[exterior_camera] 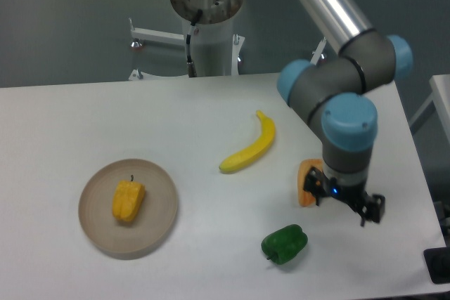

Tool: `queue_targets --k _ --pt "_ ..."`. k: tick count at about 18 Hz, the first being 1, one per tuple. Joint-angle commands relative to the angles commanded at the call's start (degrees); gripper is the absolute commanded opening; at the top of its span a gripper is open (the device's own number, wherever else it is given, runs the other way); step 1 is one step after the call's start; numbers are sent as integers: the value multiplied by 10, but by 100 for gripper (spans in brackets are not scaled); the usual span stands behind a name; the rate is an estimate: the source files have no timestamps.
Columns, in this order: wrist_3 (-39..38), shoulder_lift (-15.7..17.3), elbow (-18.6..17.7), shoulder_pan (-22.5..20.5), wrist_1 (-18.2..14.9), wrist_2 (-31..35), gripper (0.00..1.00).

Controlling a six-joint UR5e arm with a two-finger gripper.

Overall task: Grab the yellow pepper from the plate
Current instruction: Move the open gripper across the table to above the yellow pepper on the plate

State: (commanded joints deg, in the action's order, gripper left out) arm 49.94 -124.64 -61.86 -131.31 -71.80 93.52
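Pepper: yellow pepper (128, 200) lies on plate (98, 233), near left
Claw: gripper (346, 201) far right; open

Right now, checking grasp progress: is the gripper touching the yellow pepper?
Apart. The camera view shows the gripper across the table from the yellow pepper lying on the plate.

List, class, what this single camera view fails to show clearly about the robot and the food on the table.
1. Gripper: its fingers are open, but their exact height cannot be told.
2. Orange object: partly covered by the wrist; its identity is unclear.
3. Yellow pepper on the plate: its far side and underside are unseen.
4. Arm: cut off by the top edge.
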Motion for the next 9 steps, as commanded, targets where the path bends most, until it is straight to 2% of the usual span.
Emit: queue_targets --k 4,6,9 --pt "-119 53 -42 46 -32 -46 100" --pt "-175 62 -58 75 -50 -71 100" --pt "-227 69 -87 116 -51 -84 100"
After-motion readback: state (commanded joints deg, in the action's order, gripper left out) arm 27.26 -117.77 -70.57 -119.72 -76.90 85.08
